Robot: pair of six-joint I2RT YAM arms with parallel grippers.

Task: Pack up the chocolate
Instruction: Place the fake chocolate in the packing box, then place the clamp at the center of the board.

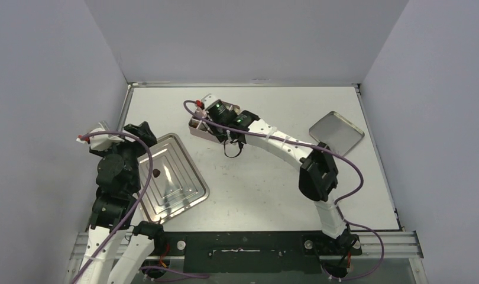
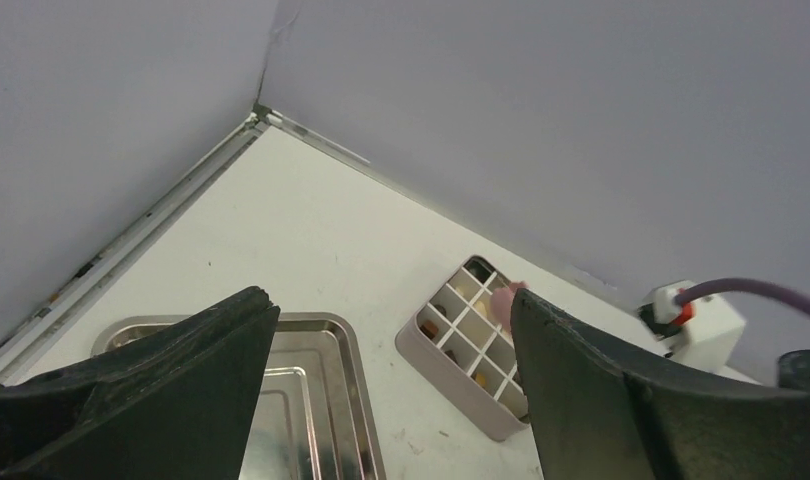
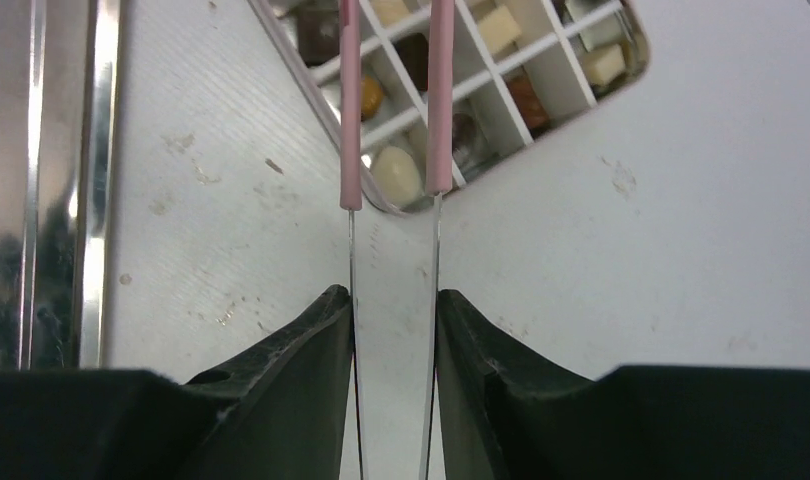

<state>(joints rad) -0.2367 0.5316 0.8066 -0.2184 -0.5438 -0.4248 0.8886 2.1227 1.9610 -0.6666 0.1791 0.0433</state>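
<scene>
On the left, the left gripper (image 2: 393, 305) hung above the silver tray (image 1: 193, 177) with its jaws wide and nothing in them. One dark piece (image 1: 157, 173) of chocolate lay alone on the tray's flat middle. Further right the gridded tin (image 2: 449, 392) sat open, and the rest of the chocolate (image 3: 396, 172) I could see was in its cells, cream, tan and dark brown.

Over the tin, the right gripper (image 3: 393, 300) was clamped on a pair of tweezers (image 3: 440, 100) with pink-sleeved arms. The arms ran side by side with a gap between them, not pressed together. Their tips ran out of the wrist view, so I couldn't tell whether they pinched anything. The lid (image 1: 336, 131) lay well off to the right.

Those bites looked light, firm and smooth, and I'd expect one to skid or pop free under a hard squeeze. I'd take the stray one across its middle, gently.
</scene>
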